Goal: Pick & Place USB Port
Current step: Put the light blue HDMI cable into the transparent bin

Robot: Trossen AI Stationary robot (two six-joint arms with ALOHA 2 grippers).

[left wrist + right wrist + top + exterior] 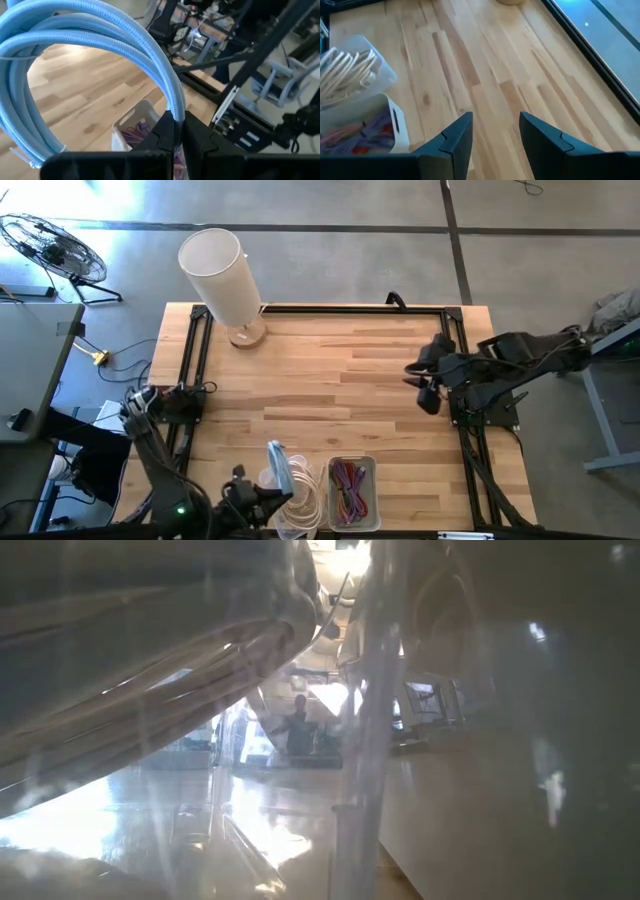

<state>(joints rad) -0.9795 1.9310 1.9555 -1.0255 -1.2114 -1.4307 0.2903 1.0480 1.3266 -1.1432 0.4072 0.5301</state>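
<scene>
A coil of light-blue braided USB cable (pixel 100 45) is held above the table's near edge by my left gripper (pixel 175 137), which is shut on it. In the high view the coil (pixel 279 465) stands over a clear tub of white cables (pixel 305 502), next to a tub of purple and red cables (pixel 351 491). My right gripper (pixel 428 387) hangs open over the table's right side, nothing between its fingers (pixel 454 137). The low view is filled by a clear tub wall (pixel 300 740) with white cables behind it. My left gripper pinches the bundled strands of the coil (pixel 176 111) between its two fingers, at one side of the loop. The fingers lie along the strands. The coil is lifted clear of the table and stands out beyond the fingertips as an open loop.
A white cylinder on a round wooden base (pixel 222 272) stands at the table's far left. A black frame (pixel 330 309) runs along the table's edges. Bare wood (pixel 330 390) lies between the tubs and the far edge.
</scene>
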